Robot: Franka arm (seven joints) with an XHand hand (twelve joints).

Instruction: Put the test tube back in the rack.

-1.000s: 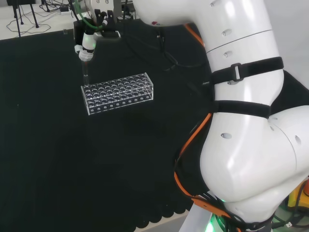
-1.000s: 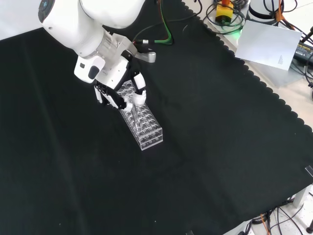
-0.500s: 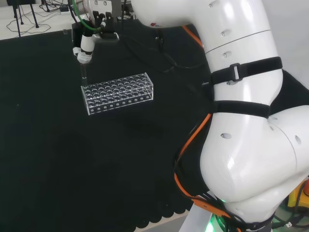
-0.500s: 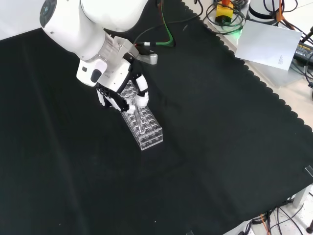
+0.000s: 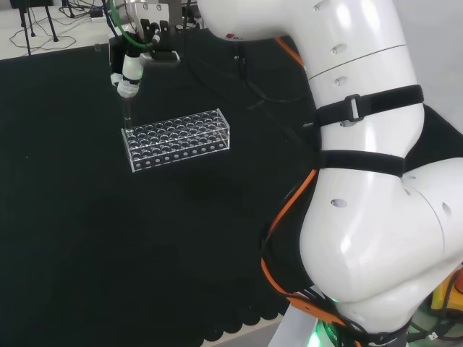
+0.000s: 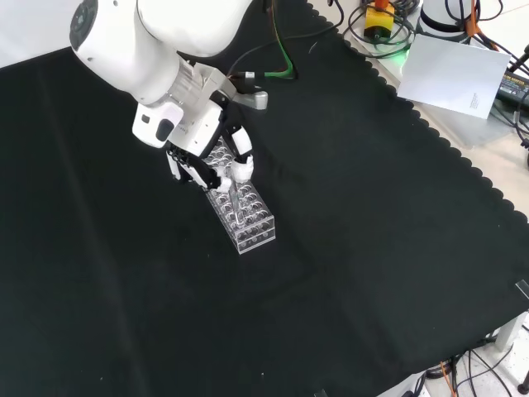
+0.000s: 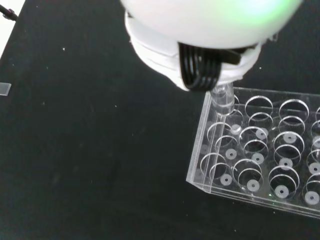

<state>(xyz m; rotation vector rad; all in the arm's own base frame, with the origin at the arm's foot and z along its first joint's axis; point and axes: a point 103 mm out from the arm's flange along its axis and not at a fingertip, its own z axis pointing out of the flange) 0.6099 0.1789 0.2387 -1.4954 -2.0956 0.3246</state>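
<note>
Black cloth surface (image 6: 372, 248): black-and-white hand (image 6: 216, 162) pinches slim clear glass test tube (image 5: 126, 113) upright over end hole of clear plastic rack (image 5: 178, 139).

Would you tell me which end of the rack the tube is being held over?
The tube hangs over the rack's left end in the head view, the end beneath the hand.

Black cloth (image 6: 347, 248) across the bench, scalloped edge at right of front view. White sheet (image 6: 459, 74) upper right, cables (image 6: 388, 37) beside. Pale floor (image 5: 43, 36) upper left, head view.
</note>
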